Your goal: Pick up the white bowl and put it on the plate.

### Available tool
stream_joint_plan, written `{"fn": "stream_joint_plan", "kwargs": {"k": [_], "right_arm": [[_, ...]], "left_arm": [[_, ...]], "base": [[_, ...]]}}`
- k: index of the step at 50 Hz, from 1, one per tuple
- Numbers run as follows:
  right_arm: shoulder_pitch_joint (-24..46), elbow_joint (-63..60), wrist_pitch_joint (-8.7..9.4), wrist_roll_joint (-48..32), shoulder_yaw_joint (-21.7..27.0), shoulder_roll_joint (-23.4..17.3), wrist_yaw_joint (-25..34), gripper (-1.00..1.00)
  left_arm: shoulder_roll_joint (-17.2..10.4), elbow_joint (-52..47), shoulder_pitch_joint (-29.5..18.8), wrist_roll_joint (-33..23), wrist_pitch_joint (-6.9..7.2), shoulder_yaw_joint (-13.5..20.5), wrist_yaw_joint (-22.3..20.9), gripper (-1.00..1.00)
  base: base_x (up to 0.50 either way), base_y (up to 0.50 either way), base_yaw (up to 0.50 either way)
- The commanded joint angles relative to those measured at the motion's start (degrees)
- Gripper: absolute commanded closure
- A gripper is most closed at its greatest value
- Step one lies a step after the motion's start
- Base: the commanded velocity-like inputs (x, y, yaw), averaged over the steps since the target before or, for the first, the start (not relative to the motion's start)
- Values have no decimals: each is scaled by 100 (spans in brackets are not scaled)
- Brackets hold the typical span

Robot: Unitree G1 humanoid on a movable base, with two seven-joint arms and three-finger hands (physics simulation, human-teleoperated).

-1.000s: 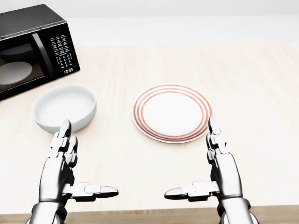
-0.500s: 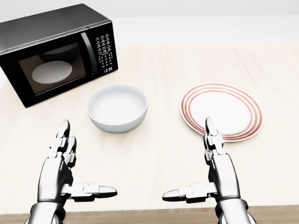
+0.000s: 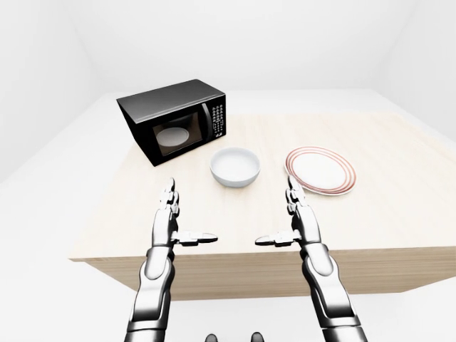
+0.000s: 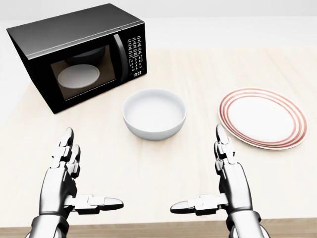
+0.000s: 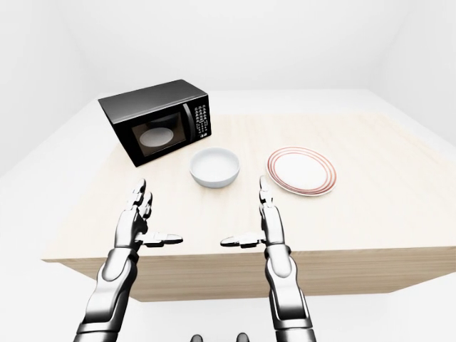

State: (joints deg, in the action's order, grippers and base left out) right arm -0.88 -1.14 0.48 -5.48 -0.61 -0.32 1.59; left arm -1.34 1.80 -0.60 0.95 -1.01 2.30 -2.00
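Camera slid left, so white bowl sat centered | plate off right | left hand, right hand both open, empty | reach looked next

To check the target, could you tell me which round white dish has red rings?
The plate, right of the plain white bowl in the head view; only it carries red rings.

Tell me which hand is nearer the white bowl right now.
Right, narrowly. In the head view the right hand sits below and right of the white bowl, fingertips near its lower-right rim. The left hand is below and farther left. Both are open, touching nothing.
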Motion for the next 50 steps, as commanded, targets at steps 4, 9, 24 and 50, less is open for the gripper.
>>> {"fn": "stream_joint_plan", "kwargs": {"k": [4,9,24,50], "right_arm": [[30,54,99,-26,-55,-8,18,-100],[14,103,44,-36,-58,-8,24,-100],[-10,113,-47,-25,-84,5,44,-100],[-12,73,-52,-54,-90,2,53,-100]], "left_arm": [[20,3,-2,1,-5,-6,-3,-100],[20,3,-2,3,-4,-6,-3,-100],[20,3,-2,2,-4,-6,-3,-100],[20,2,-1,1,-2,-6,-2,-100]], "base": [[0,0,0],[0,0,0],[18,0,0],[24,0,0]]}}
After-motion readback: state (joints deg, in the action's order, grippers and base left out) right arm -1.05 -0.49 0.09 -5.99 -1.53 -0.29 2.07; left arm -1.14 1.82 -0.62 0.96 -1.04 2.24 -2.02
